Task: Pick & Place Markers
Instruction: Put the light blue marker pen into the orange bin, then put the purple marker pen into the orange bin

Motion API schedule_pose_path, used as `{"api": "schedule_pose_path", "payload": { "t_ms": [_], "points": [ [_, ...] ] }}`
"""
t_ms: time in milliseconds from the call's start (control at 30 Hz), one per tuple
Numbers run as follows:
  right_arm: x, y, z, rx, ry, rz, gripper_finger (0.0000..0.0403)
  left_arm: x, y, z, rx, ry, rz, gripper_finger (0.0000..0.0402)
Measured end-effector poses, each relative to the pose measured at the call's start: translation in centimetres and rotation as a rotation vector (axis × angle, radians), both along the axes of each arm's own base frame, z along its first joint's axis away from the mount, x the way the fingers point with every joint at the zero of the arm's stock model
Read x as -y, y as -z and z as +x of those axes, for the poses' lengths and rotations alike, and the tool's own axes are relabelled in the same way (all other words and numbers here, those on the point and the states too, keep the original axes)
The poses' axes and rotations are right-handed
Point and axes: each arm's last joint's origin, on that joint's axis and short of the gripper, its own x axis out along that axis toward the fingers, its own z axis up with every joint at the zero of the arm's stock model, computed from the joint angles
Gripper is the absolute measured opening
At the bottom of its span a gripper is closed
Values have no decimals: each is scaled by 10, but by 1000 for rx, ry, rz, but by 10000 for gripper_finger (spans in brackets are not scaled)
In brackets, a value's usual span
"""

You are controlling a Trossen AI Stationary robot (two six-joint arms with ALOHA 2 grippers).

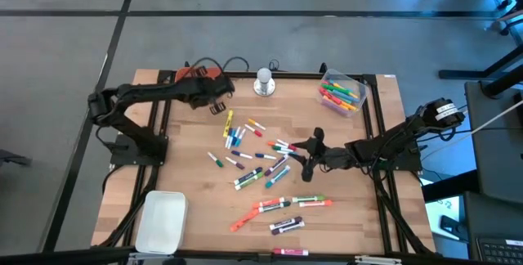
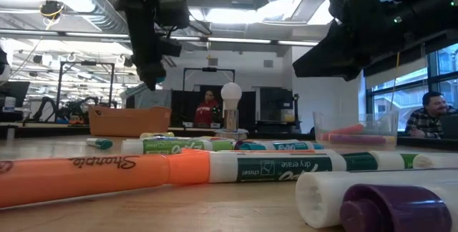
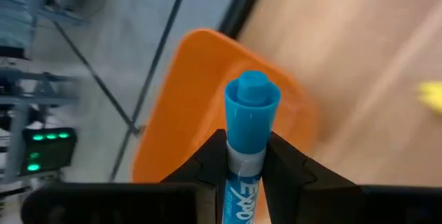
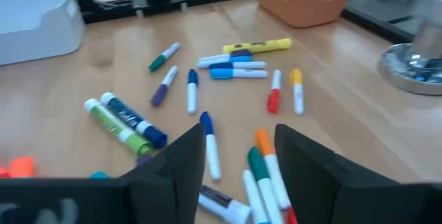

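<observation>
Many coloured markers (image 1: 261, 163) lie scattered flat on the middle of the wooden table (image 1: 359, 216). My left gripper (image 1: 219, 100) is at the far left, just beside an orange bin (image 3: 197, 99), and is shut on a blue-capped white marker (image 3: 250, 110). My right gripper (image 4: 242, 162) hovers open and low over the right part of the pile, with a blue-capped marker (image 4: 209, 144), an orange-capped one (image 4: 266, 151) and a green one lying on the table beyond its fingertips. It touches none of them. My left gripper pinches the marker's white barrel (image 3: 242, 175), just behind the blue cap, between its two fingers. The marker lies along the fingers, and its capped end (image 3: 252, 92) sticks out past the fingertips. It is lifted clear and slants down toward the orange bin.
A clear bin (image 1: 341, 93) with several markers stands at the far right. A silver knob-like object (image 1: 264, 83) stands at the far middle. A white tray (image 1: 161, 220) sits at the near left. More markers (image 1: 286, 208) lie toward the near edge.
</observation>
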Motion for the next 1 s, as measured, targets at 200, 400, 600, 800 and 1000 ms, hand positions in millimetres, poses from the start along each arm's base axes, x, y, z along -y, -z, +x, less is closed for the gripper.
{"api": "schedule_pose_path", "payload": {
  "t_ms": [200, 400, 600, 800, 1000],
  "points": [
    [0, 0, 0, 3, -1, 11, 148, -42, 15, -7, -25, -36, -26, 68],
    [0, 0, 0, 7, -8, 35, 153, -65, 40, -15, -154, -53, -66, 158],
    [0, 0, 0, 7, -7, 37, 160, -66, 44, -14, -179, -87, -45, 208],
    [0, 0, 0, 7, -6, 36, 161, -44, 3, 8, 75, 22, -50, 205],
    [0, 0, 0, 9, 0, 34, 161, 9, -15, 53, 564, 494, -329, 191]
  ]
}}
